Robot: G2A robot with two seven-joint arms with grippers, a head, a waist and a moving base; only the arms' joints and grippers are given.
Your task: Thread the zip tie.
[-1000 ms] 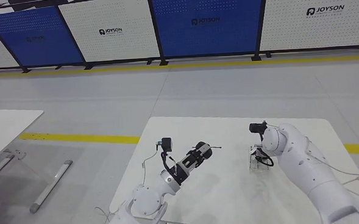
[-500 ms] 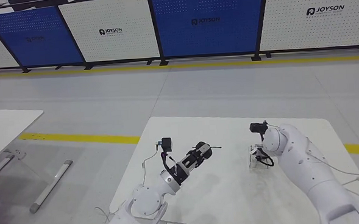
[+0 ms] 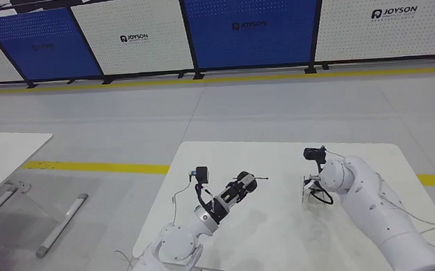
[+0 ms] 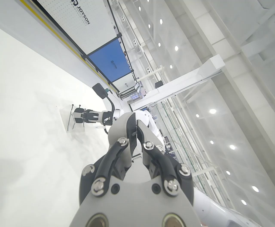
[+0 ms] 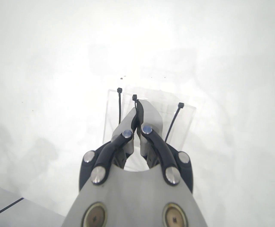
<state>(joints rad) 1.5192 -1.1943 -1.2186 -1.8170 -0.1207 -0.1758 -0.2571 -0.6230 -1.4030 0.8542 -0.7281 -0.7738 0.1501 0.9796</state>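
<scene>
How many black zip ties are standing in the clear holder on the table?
3. The first zip tie stands at one edge of the clear holder. The middle zip tie is pinched by the right gripper. The third zip tie leans at the other edge. The gripper may hide more.

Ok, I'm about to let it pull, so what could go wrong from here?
The right gripper is shut on the middle zip tie in the clear holder. Nothing visibly pins the holder to the table, so it might lift or tip with the pull. The two outer ties stand close beside the gripper and could be snagged or knocked out.
</scene>
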